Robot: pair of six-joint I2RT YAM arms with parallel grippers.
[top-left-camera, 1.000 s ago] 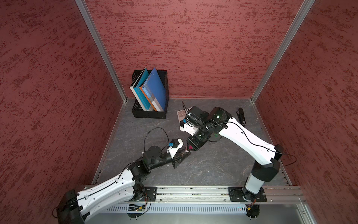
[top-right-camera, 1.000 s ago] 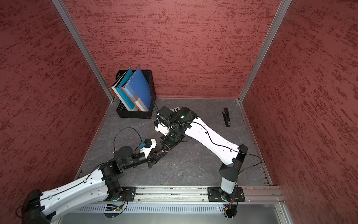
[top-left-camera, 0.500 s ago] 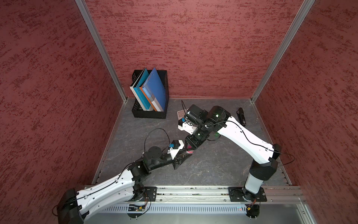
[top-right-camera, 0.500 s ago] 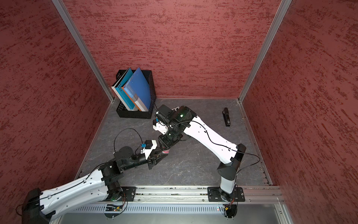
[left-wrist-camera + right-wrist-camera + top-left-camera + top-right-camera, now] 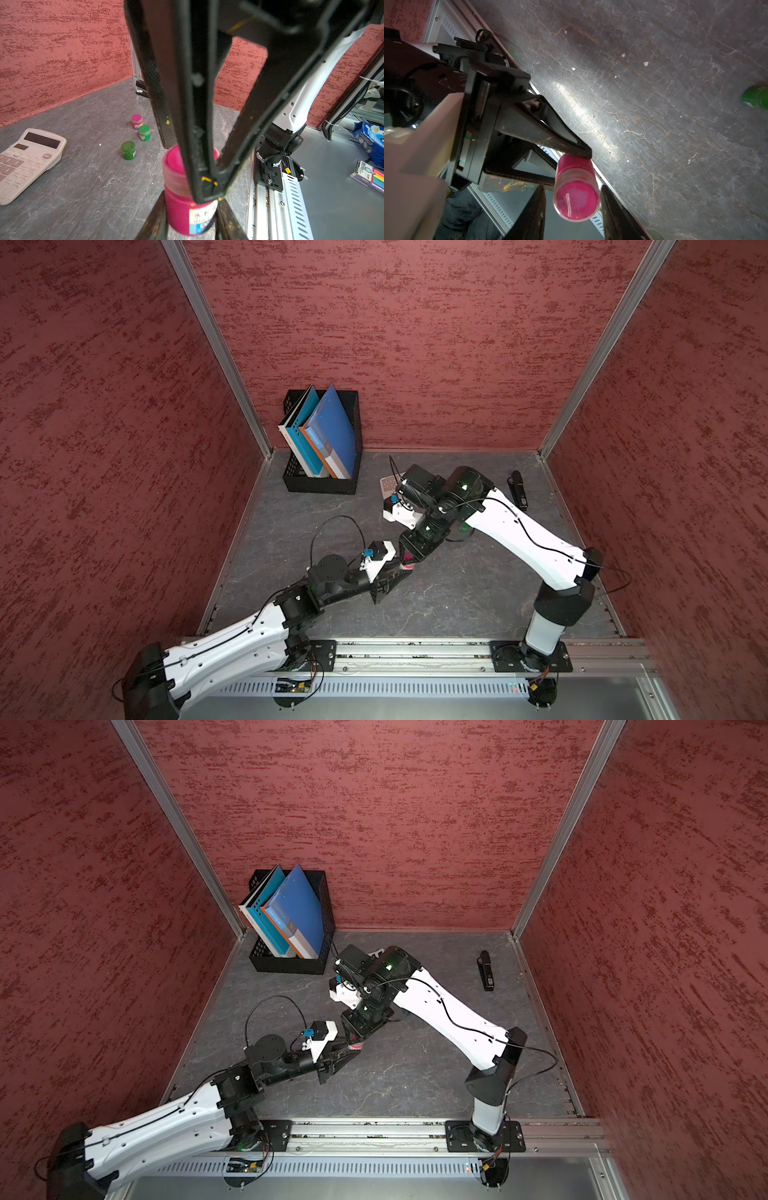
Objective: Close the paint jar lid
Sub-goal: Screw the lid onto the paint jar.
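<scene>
We judge lid-tightening underway; left gripper (image 5: 192, 220) clamps the pink paint jar (image 5: 179, 212); right gripper (image 5: 572, 190) narrow, straddling the lid (image 5: 576, 202), not quite pinching; next needs pinch-and-twist.

Worktop (image 5: 654, 104): grey stone-look slab, veined, smooth, semi-gloss with a glare streak. Walls (image 5: 415, 344): red, rough, matt, plaster-like. Frame posts (image 5: 216, 348): bare brushed metal, same as base rail (image 5: 415, 649). Paint jar (image 5: 182, 212): pink plastic, smooth, with a glossy paper label (image 5: 202, 216). Lid (image 5: 576, 199): clear plastic, shiny, with a reflection on top. Left pincer (image 5: 569, 168): matt black plastic, scuffed, with yellow and teal paint smears. Right pincer (image 5: 574, 209): matt black, one finger face finely textured. Arm shells (image 5: 519, 531): smooth white plastic, low sheen. Calculator (image 5: 31, 158): off-white matt plastic. File holder (image 5: 320, 485): black mesh. Books (image 5: 332, 431): smooth covers.
</scene>
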